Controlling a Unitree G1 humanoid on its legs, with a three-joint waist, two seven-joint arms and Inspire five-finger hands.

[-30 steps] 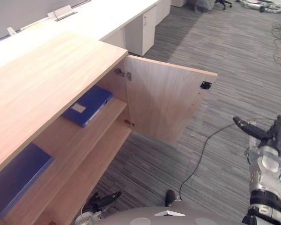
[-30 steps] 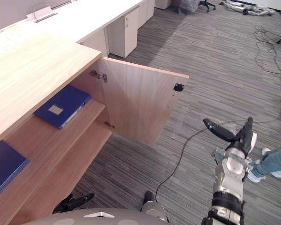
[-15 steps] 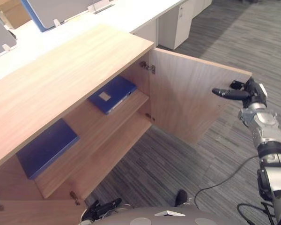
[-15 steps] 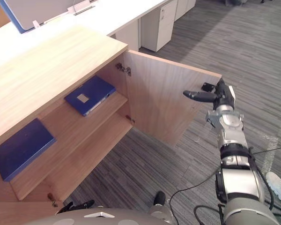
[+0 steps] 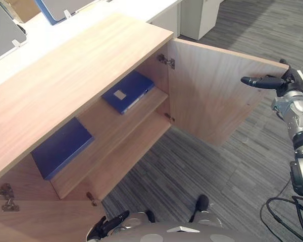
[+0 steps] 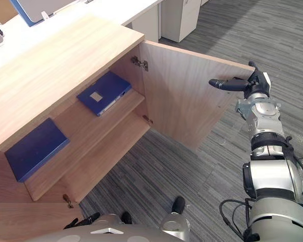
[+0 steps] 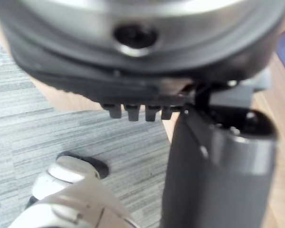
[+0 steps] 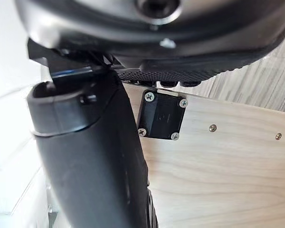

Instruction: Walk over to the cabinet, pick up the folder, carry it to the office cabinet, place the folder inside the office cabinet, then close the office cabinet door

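The cabinet [image 5: 81,65] stands open, its door [image 5: 217,96] swung wide out over the grey carpet [image 5: 202,171] and hanging on two metal hinges [image 5: 166,60]. The folder [image 5: 129,92], blue with a pale label on its cover, lies flat on the upper shelf [image 5: 116,131] at the end near the hinges, one corner close to the shelf's front edge. A second folder [image 5: 62,147], also blue, lies flat on the same shelf at the far end from the door, well apart from the first. The right hand [image 5: 282,83] is raised at the door's free upper corner, astride its free edge, with the thumb on the inner side and the dark fingers behind the door, holding nothing; whether they touch the wood I cannot tell. In the right wrist view its thumb [image 8: 90,161] reaches across the door's inner face, and a small black latch [image 8: 161,115], screwed on at its corners, sits just beside the thumb. The left hand [image 5: 108,225] hangs low by the cabinet's foot, fingers loose and straight, empty. A white desk [image 5: 91,15] runs behind the cabinet.
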